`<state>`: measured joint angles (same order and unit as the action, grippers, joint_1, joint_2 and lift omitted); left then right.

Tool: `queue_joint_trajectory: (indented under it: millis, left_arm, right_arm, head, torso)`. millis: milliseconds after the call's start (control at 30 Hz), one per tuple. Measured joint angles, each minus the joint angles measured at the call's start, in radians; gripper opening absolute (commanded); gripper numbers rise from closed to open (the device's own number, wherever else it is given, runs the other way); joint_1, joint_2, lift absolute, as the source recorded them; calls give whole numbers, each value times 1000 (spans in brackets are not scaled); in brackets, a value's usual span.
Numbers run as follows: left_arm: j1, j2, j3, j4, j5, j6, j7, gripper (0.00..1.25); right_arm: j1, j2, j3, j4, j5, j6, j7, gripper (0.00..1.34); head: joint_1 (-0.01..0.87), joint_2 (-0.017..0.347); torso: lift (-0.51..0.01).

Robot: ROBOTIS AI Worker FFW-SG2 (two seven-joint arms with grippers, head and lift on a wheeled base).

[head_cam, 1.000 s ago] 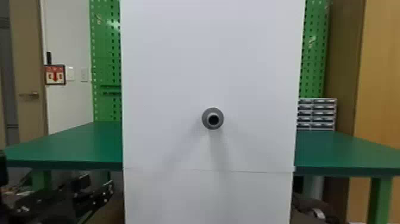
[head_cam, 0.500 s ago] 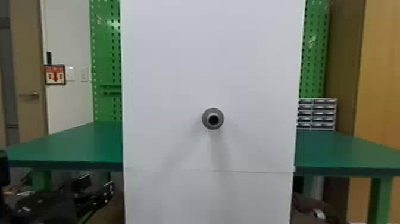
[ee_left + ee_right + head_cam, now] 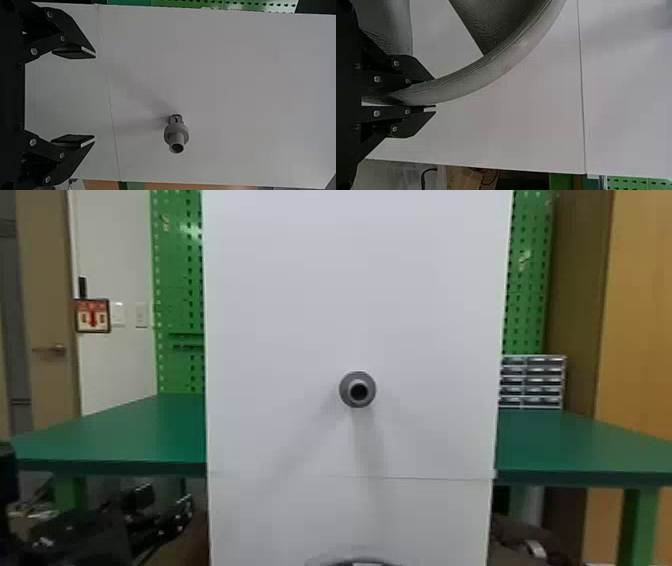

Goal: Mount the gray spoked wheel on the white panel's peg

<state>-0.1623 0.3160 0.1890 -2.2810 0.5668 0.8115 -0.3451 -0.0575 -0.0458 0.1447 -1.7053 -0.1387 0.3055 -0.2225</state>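
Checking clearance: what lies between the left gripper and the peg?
In the left wrist view, nothing: the stretch from the left gripper to the peg is bare, white panel behind.

See green-topped workbench [image 3: 125, 435] in head view, between 8 and 9 o'clock and again between 3 and 4. Carries upright multi-drawer parts cabinet [image 3: 533, 382] at 3 o'clock, toward the back.

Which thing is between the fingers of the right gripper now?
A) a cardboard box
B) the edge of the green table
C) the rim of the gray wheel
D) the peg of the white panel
C: in the right wrist view, the rim of the gray wheel runs between the fingers of the right gripper, while the peg stands bare on the white panel.
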Motion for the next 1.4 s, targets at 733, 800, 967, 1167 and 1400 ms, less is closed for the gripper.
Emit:
queue_joint_trajectory:
  millis: [733, 800, 967, 1167, 1400]
  left_arm:
    - [-9, 10, -18, 5, -4, 5, 0, 753]
    - [-10, 11, -19, 6, -4, 7, 0, 753]
    - [-12, 14, -24, 8, -4, 9, 0, 753]
    - [-15, 17, -30, 10, -5, 12, 0, 753]
    - [-23, 22, -41, 15, -4, 13, 0, 755]
  right_arm:
    - [-223, -10, 61, -275, -6, 483, -84, 167]
    - [-241, -10, 67, -288, -11, 507, -96, 167]
    - [-290, -13, 82, -323, -21, 566, -127, 167]
    - [-341, -17, 98, -358, -38, 614, -171, 167]
    - [-409, -20, 113, -383, -54, 646, -193, 167]
  head:
    - [114, -8]
    - [114, -8]
    - [114, -8]
    - [114, -8]
    - [114, -8]
  torso:
    - [-465]
    - [-465]
    - [-465]
    - [-465]
    - [-465]
